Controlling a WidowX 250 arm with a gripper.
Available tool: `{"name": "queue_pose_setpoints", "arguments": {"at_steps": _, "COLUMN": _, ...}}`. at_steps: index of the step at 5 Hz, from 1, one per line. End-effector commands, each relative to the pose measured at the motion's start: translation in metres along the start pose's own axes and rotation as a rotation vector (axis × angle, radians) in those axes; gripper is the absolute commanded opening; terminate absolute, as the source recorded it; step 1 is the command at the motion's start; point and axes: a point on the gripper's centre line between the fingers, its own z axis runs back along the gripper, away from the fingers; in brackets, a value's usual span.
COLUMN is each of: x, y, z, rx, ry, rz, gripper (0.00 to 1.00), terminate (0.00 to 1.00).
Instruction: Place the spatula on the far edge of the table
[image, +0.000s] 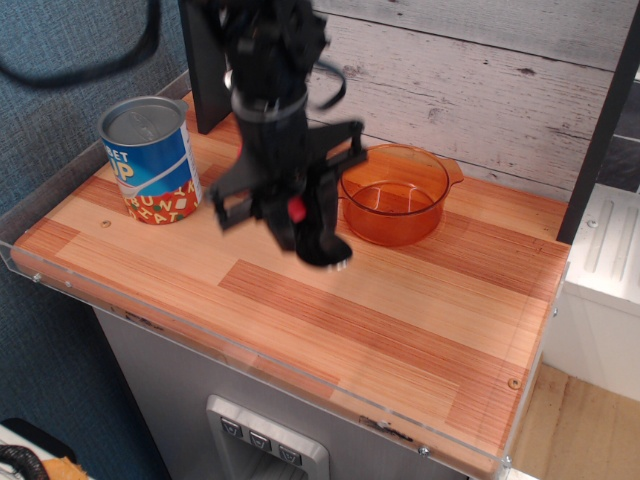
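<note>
My gripper (300, 222) hangs over the middle-left of the wooden table (400, 320), between the can and the bowl, blurred by motion. It is shut on the spatula (297, 209). A bit of the red handle shows between the fingers. The dark lower end with a pale tip reaches down-right to just above the wood. The spatula is clear of the bowl and held above the tabletop.
An orange see-through bowl (395, 200) stands at the back right of the gripper and looks empty. A blue can (150, 160) stands at the left. The arm hides the area behind it. A dark post (205, 60) and a plank wall run along the far edge.
</note>
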Motion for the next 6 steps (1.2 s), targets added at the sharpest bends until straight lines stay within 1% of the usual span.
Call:
{"name": "queue_pose_setpoints", "arguments": {"at_steps": 1, "x": 0.008, "y": -0.001, "z": -0.017, "rx": 0.007, "ry": -0.043, "rz": -0.037, "gripper": 0.00, "terminate": 0.00}}
{"name": "queue_pose_setpoints", "arguments": {"at_steps": 2, "x": 0.004, "y": 0.004, "z": -0.027, "rx": 0.003, "ry": -0.037, "rz": 0.021, "gripper": 0.00, "terminate": 0.00}}
{"name": "queue_pose_setpoints", "arguments": {"at_steps": 3, "x": 0.006, "y": 0.000, "z": -0.038, "rx": 0.084, "ry": -0.022, "rz": -0.139, "gripper": 0.00, "terminate": 0.00}}
{"name": "queue_pose_setpoints", "arguments": {"at_steps": 4, "x": 0.009, "y": -0.005, "z": -0.038, "rx": 0.161, "ry": -0.026, "rz": -0.403, "gripper": 0.00, "terminate": 0.00}}
{"name": "queue_pose_setpoints", "arguments": {"at_steps": 5, "x": 0.006, "y": -0.007, "z": -0.038, "rx": 0.161, "ry": -0.030, "rz": -0.656, "gripper": 0.00, "terminate": 0.00}}
{"name": "queue_pose_setpoints", "arguments": {"at_steps": 6, "x": 0.004, "y": -0.003, "z": -0.042, "rx": 0.114, "ry": 0.001, "rz": -0.902, "gripper": 0.00, "terminate": 0.00}}
